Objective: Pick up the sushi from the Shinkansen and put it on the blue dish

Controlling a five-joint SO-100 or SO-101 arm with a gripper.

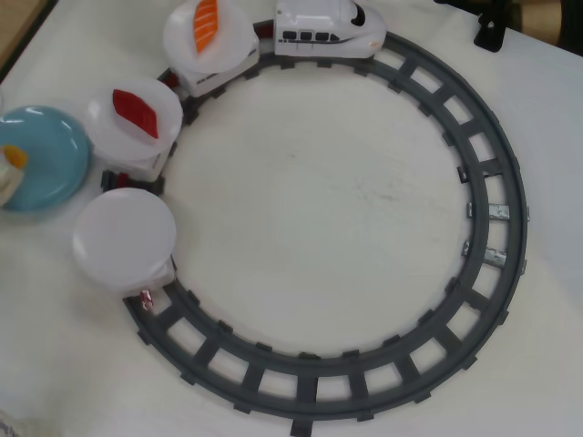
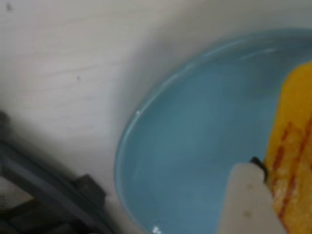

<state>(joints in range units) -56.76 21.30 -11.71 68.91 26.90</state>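
While seen from the wrist view, blurred and close:

End effector [image 2: 265, 195]: pale finger [image 2: 246, 204] pressed flat against the left side of the sushi; opposing finger out of frame, so cannot tell whether clenched on the piece or released.

Sushi [image 2: 295, 146]: touching that finger, at the right edge of the wrist view, over the blue dish; whether resting on the dish or held above it, unclear. At the far left edge of the overhead view, only a small yellow-orange scrap [image 1: 13, 157] visible beside a pale part of the arm.

Look of the sushi: yellow-orange, long and upright in the wrist view, with reddish-orange streaks running along its length.

Blue dish [image 2: 195, 146]: round, glossy, light blue, filling most of the wrist view; on the white tabletop [image 1: 319, 209] at the left of the overhead view [image 1: 50, 173], just outside the track.

Track [image 1: 496, 164]: dark grey ring; a blurred piece at the lower left of the wrist view.

Shinkansen [image 1: 328, 27]: white, dark window row, at the top of the ring in the overhead view.

Cars behind it: orange white-striped piece [image 1: 206, 24] on the first white plate, dark red piece [image 1: 137, 113] on the second, nearest the blue dish, third white plate [image 1: 124, 238] bare.
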